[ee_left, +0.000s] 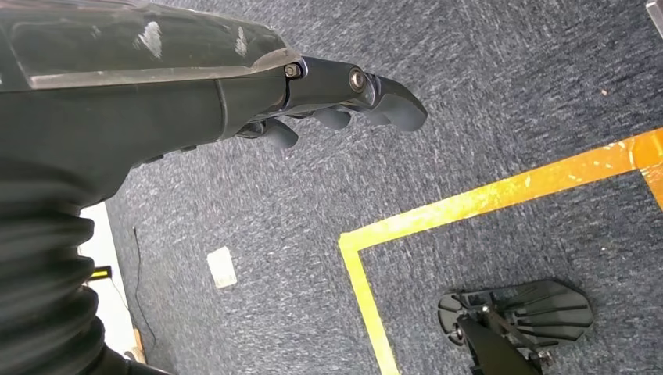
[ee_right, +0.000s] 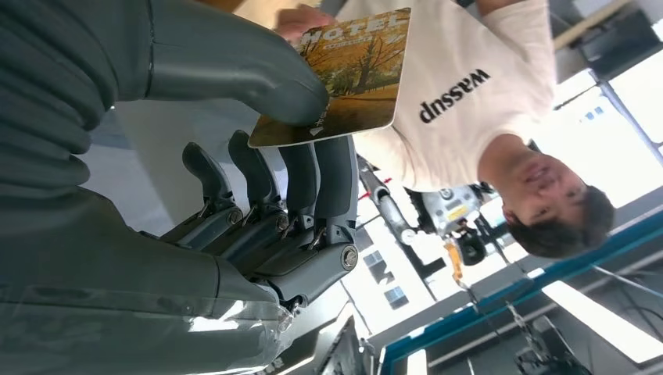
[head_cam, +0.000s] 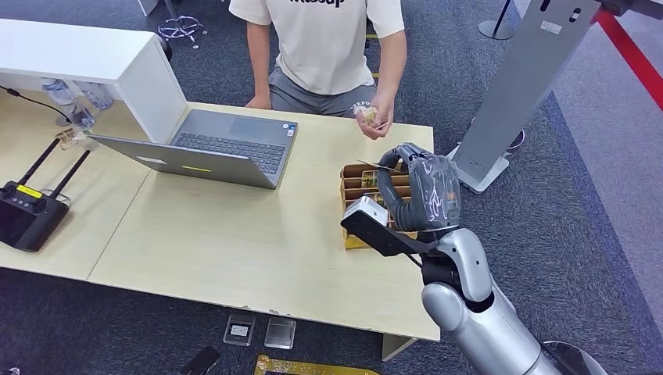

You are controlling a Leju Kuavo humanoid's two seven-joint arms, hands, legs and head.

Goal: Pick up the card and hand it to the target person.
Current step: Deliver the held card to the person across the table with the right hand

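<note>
Right hand [ee_right: 234, 180] pinching card [ee_right: 344, 78], toward person [ee_right: 461, 86]

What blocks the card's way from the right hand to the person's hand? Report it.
Nothing visible does. The right hand pinches the autumn-printed hotel card between thumb and fingers, above the brown cardboard divider box. The seated person's raised hand waits just beyond, over the table edge.

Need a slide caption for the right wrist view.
Right hand pinches a hotel card between thumb and fingers, holding it up toward the person in the cream shirt.
</note>
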